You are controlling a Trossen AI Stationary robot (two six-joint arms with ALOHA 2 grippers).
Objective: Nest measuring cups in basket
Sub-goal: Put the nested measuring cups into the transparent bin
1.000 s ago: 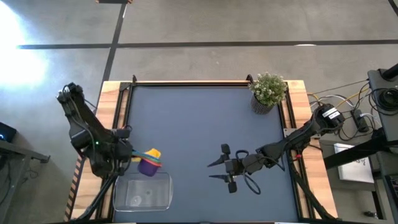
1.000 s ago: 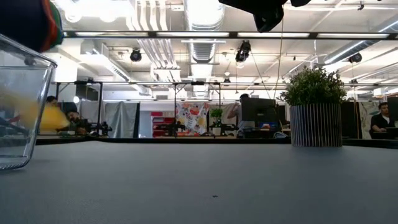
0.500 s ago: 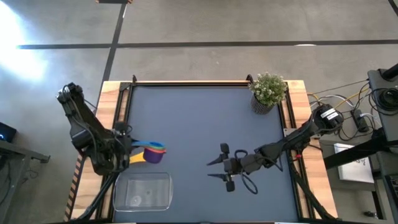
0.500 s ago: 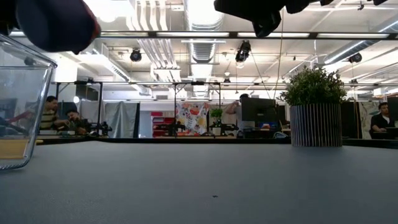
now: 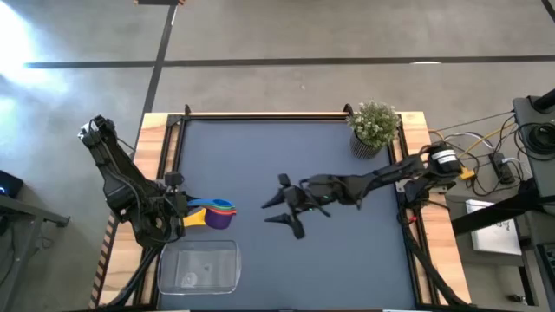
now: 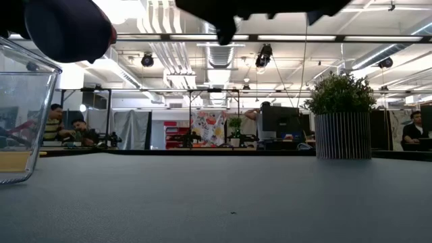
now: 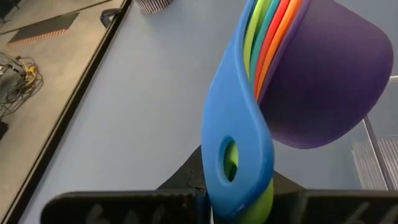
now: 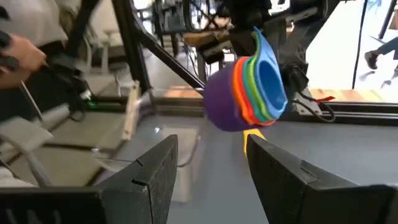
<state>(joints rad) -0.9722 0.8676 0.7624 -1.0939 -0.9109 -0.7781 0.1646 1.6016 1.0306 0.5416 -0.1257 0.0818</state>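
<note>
The measuring cups (image 5: 217, 213) are nested in one stack, purple outermost, then orange, red, green and blue inside (image 7: 311, 74). The stack lies on its side in the air just past the far edge of the clear basket (image 5: 199, 266), which sits at the table's near left. My left gripper (image 5: 180, 214) is shut on the stack's handles. My right gripper (image 5: 282, 212) hovers open at mid-table, to the right of the cups and pointing at them (image 8: 245, 84). In the low view the stack is a dark shape (image 6: 64, 27) above the basket's wall (image 6: 20, 101). My left gripper pinches the bundled handles of the measuring cups near their free ends, the blue handle (image 7: 239, 168) on top; its fingers (image 7: 124, 208) slant down from the table's left. The stack is lifted clear and tipped on its side, bowls pointing away from the gripper.
A potted plant (image 5: 375, 127) stands at the table's far right corner (image 6: 343, 115). The dark mat between the two grippers is bare. Wooden rails edge the table. People sit in the room beyond, and a person's hand (image 8: 18, 53) shows past the table's left side.
My left gripper has lifted the cup stack a little toward the far edge and turned it onto its side, still shut on the handles. My right gripper, still open, has swung toward the table's left and far side, closing on the cups.
</note>
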